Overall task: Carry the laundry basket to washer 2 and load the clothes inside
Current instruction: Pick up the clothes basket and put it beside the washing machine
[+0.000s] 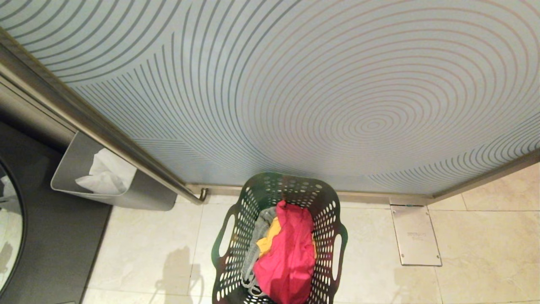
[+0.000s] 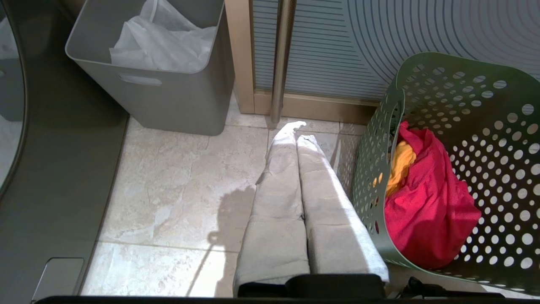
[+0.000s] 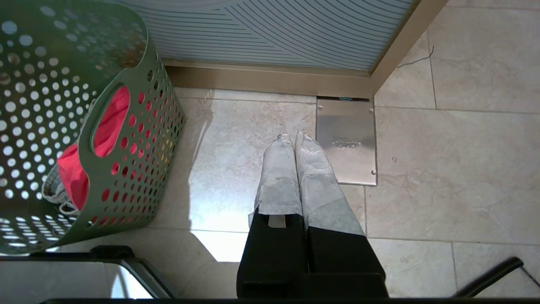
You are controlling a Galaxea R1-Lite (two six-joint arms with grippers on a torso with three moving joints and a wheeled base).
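Observation:
The dark green laundry basket point(image 1: 291, 181) stands on the tiled floor in front of a patterned glass door. It holds the clothes: a pink-red garment point(image 1: 291, 253) on top, a yellow one point(image 1: 266, 242) and a grey one point(image 1: 255, 236). Neither arm shows in the head view. My left gripper point(image 2: 298, 133) is shut and empty, hanging over the floor beside the basket point(image 2: 371, 177). My right gripper point(image 3: 293, 137) is also shut and empty, on the basket's point(image 3: 139, 169) other side. A dark grey washer front point(image 1: 50, 253) with a round glass door is at far left; no number shows on it.
A grey solid-walled bin point(image 1: 71, 169) holding a white sheet point(image 1: 105, 173) stands between the washer and the glass door point(image 1: 295, 84). A metal bar handle point(image 1: 84, 114) runs down the door's left side. A steel floor plate point(image 1: 415, 234) lies right of the basket.

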